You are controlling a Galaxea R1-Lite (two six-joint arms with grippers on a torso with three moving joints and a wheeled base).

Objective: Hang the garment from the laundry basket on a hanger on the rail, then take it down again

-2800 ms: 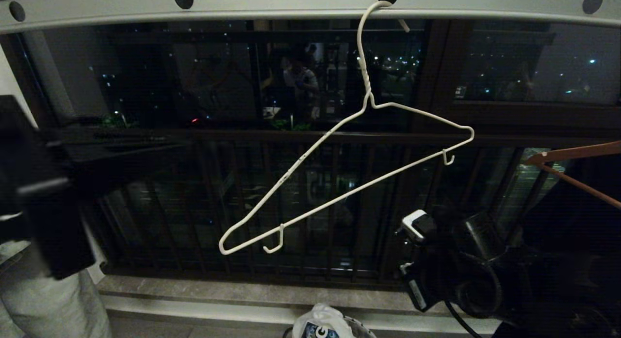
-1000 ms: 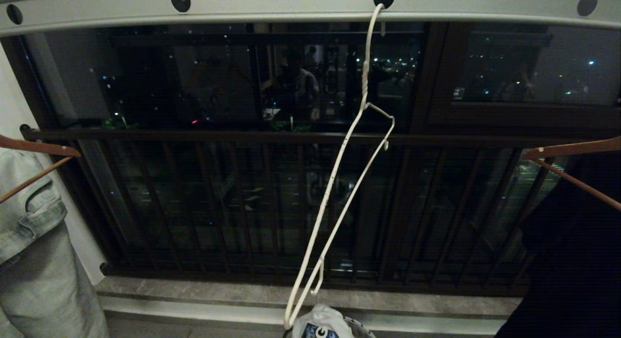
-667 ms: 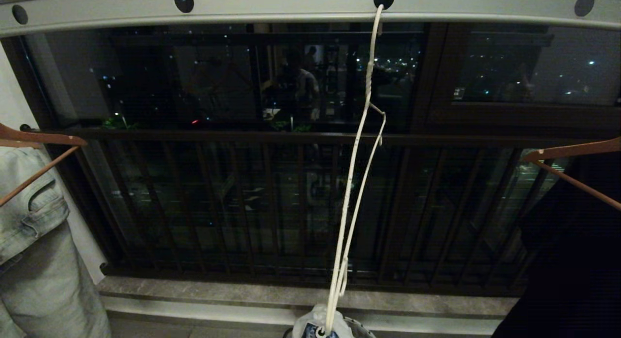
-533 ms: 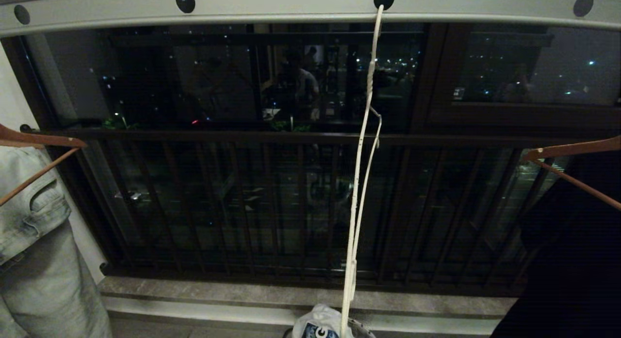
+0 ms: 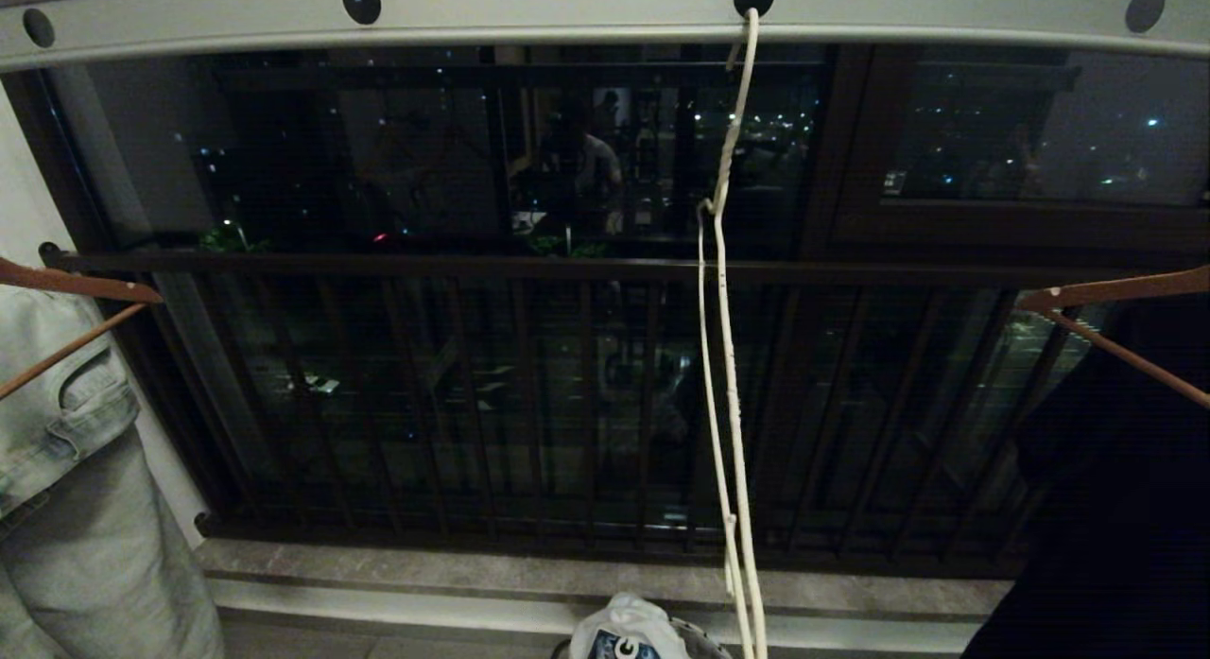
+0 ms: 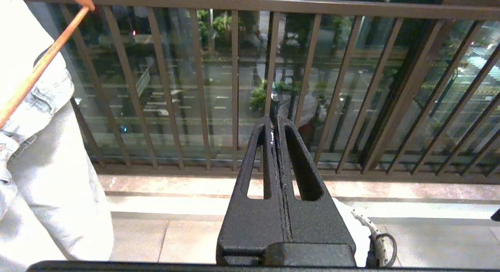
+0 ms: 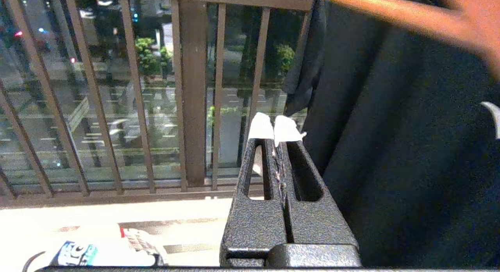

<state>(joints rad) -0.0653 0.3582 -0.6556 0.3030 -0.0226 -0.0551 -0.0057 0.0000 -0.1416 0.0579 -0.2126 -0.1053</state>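
Room: a dark barred window railing (image 5: 529, 394) is standing behind the work area, with a night street showing through the glass.
Floor: a pale stone sill (image 5: 454, 569) is running along the foot of the railing, with tiled floor (image 6: 179, 240) below it.
Rail: the rail (image 5: 567, 16) is crossing the top of the head view, its black holes showing in a row.
Hanger: the hanger (image 5: 726, 356) is hanging empty from the rail at one hole, turned almost edge-on, its lower end reaching down just beside the garment.
Garment: the T-shirt (image 5: 629, 635) is lying bunched in the basket (image 5: 700, 640) at the lower edge of the head view, its blue print facing up.
Left side: a pale denim piece (image 5: 85, 508) is hanging on a wooden hanger (image 5: 66, 300) at the left edge.
Right side: a black garment (image 5: 1106, 508) is hanging on another wooden hanger (image 5: 1115, 309) at the right edge.
Open room: the middle stretch between the two hung pieces is holding only the wire hanger.
Left hand: the left hand (image 6: 273, 125) is pointing at the railing, fingers pressed together, gripping nothing.
Right hand: the right hand (image 7: 275, 135) is sitting close beside the black garment, its fingers closed and empty.
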